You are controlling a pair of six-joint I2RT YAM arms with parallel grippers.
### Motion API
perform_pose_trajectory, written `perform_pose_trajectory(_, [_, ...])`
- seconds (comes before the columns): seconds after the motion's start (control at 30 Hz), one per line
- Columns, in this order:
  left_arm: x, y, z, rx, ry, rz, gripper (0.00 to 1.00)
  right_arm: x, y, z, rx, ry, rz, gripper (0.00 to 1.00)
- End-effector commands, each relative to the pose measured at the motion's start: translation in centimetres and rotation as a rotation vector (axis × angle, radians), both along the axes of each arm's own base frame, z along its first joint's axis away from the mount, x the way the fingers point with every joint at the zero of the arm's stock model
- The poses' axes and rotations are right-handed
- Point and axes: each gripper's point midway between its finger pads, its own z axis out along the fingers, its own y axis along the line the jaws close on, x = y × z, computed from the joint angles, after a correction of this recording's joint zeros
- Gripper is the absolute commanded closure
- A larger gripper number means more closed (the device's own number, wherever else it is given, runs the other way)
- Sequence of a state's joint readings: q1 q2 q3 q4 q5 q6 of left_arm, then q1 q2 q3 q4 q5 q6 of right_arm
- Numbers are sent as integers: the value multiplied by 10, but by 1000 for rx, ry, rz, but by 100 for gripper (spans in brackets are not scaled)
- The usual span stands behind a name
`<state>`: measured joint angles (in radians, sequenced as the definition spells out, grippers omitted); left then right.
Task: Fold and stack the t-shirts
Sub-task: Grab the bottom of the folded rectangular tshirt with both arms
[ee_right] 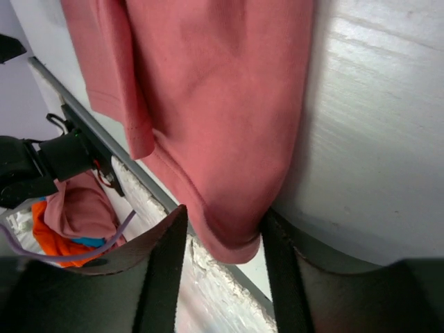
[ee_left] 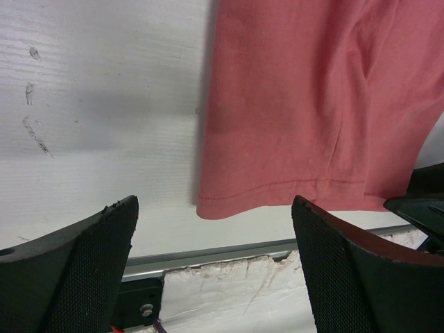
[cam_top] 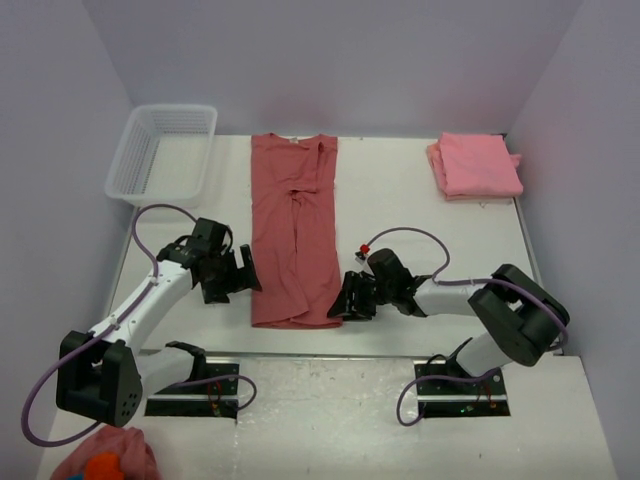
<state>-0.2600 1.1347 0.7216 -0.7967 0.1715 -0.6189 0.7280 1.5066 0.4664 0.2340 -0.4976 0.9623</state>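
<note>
Fingers of the right gripper straddle the shirt's near right hem corner, cloth bunched between them. Can't tell if it's pinched yet, and the left gripper gapes empty beside the left corner. Shirt lies flat on the table — light and floppy, so I'd grab both hem corners.

Long tee is dusty rose, folded tee lighter salmon pink; basket is white mesh, table white, cables purple.

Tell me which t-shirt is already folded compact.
The lighter salmon-pink t-shirt at the far right corner; the darker rose t-shirt lies centrally as a long strip.
</note>
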Motion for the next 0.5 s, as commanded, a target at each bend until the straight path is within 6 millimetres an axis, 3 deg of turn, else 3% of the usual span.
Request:
perform_pose_trajectory(0.0, [2,3,5,10,2,15,8,-1,-11,-19,-62,10,-32,53])
perform_pose_trajectory(0.13, [0,4,3,16,9,13,8,-3,-12,-23,-65,17,-40,62])
perform_pose_trajectory(0.47, [-6,8,0,39,26,0,8,-5,-11,-36,-60,51,-51,67])
